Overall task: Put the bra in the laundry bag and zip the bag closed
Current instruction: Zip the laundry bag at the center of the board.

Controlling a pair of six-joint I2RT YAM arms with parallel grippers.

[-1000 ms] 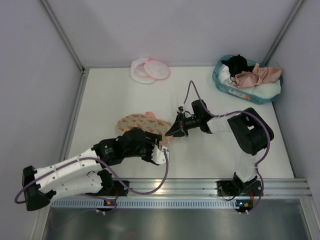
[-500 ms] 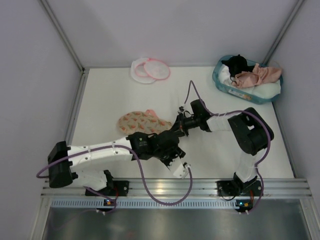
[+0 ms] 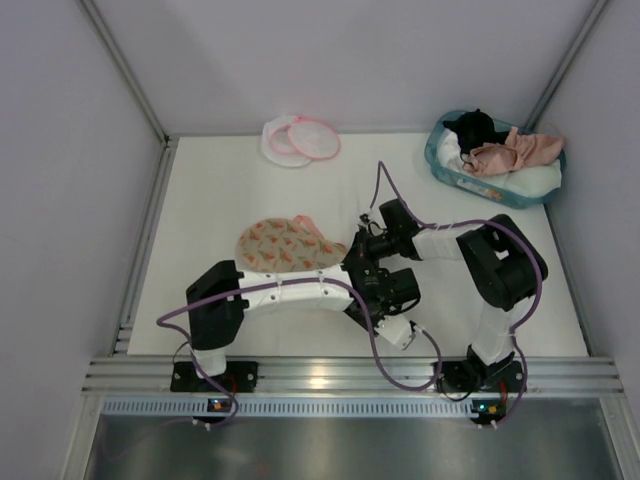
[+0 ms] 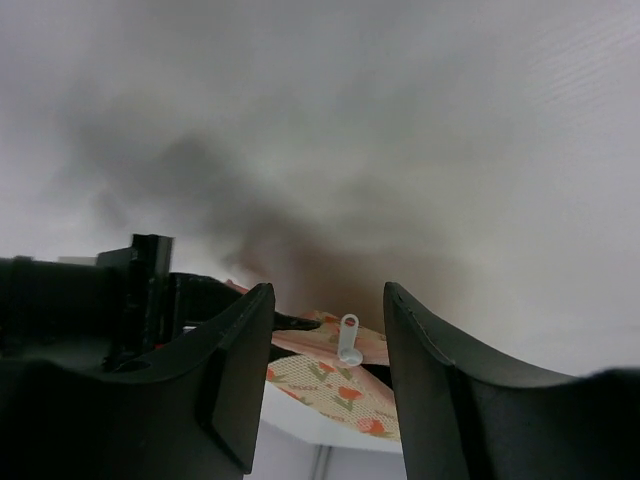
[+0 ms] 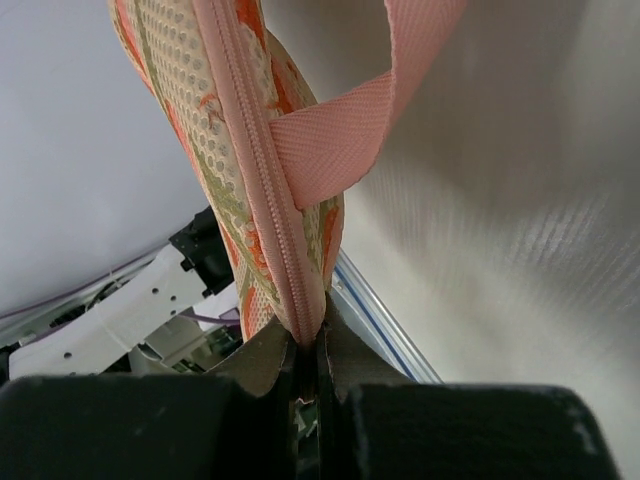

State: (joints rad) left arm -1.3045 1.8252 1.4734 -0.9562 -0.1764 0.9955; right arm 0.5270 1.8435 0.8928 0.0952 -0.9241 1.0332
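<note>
The salmon-pink bra (image 3: 518,150) lies on top of clothes in the teal basket (image 3: 440,163) at the far right. The white mesh laundry bag (image 3: 300,139) with a pink rim lies at the far edge of the table. My right gripper (image 3: 352,252) (image 5: 308,335) is shut on the pink zipper edge of an orange-printed padded piece (image 3: 285,245) (image 5: 240,170). My left gripper (image 3: 363,273) (image 4: 328,300) is open and empty just in front of the right gripper. It faces the printed piece (image 4: 340,385) and its white zipper pull (image 4: 348,338).
The left arm (image 3: 290,290) stretches across the near side of the table to the right. A pink loop strap (image 5: 400,90) hangs from the printed piece. Grey walls close the left, far and right sides. A metal rail (image 3: 350,375) runs along the near edge.
The left arm has swung right, and its gripper now sits by the right gripper. The right gripper has kept its hold.
</note>
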